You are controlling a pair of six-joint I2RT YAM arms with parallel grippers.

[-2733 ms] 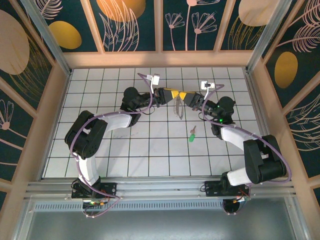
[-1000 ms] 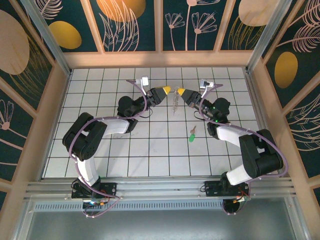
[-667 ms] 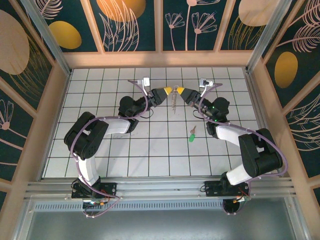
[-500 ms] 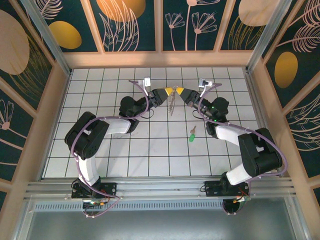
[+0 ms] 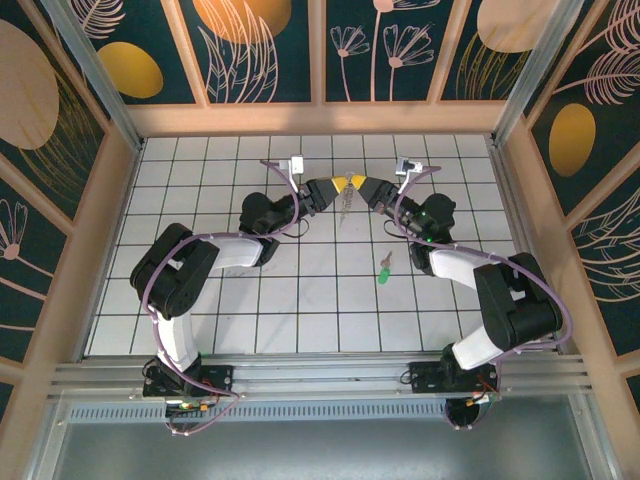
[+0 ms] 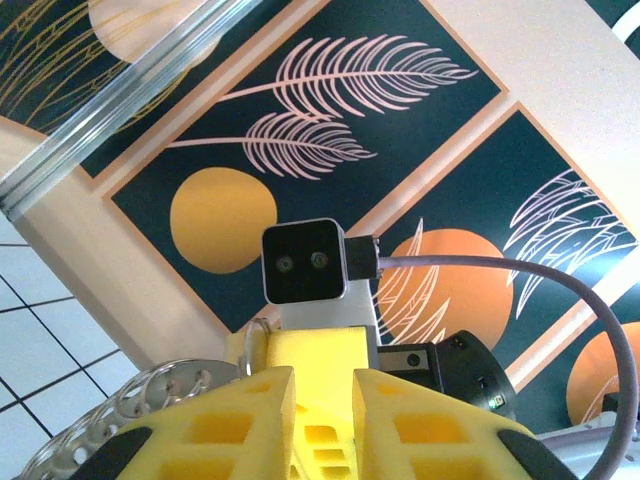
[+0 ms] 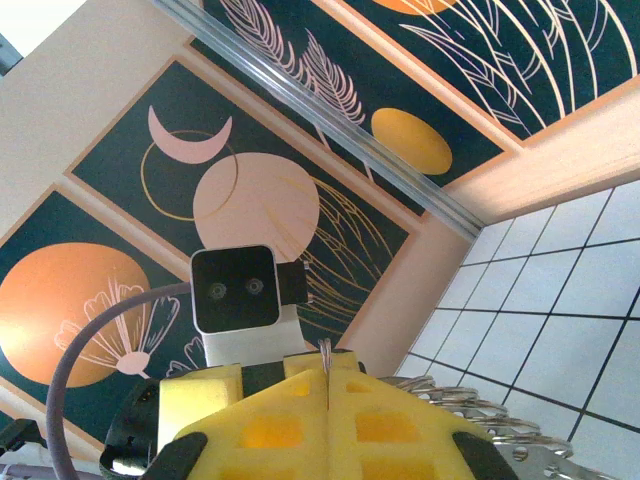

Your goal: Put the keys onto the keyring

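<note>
My right gripper (image 5: 358,185) is held up over the far middle of the floor, shut on the thin wire of the keyring (image 7: 325,352), which pokes out of the seam between its yellow fingers (image 7: 380,425). Several small silver loops (image 5: 347,203) hang from the ring below the tips, also seen as a bunch (image 7: 480,412). My left gripper (image 5: 341,184) faces it tip to tip, its jaws a narrow gap apart with nothing between them (image 6: 323,388). A loop of the keyring (image 6: 252,336) and the silver loops (image 6: 150,398) sit just left of its left finger. The green-headed key (image 5: 383,272) lies on the tiles.
The white tiled floor (image 5: 300,300) is walled by wooden borders and patterned panels (image 5: 270,50). Both arms bend inward from their bases, purple cables (image 5: 150,290) along them. The green key lies close to the right arm's forearm (image 5: 450,262).
The two grippers have stayed nearly tip to tip, with the hanging silver loops in about the same place. The left jaws have widened. The green key has not moved.
</note>
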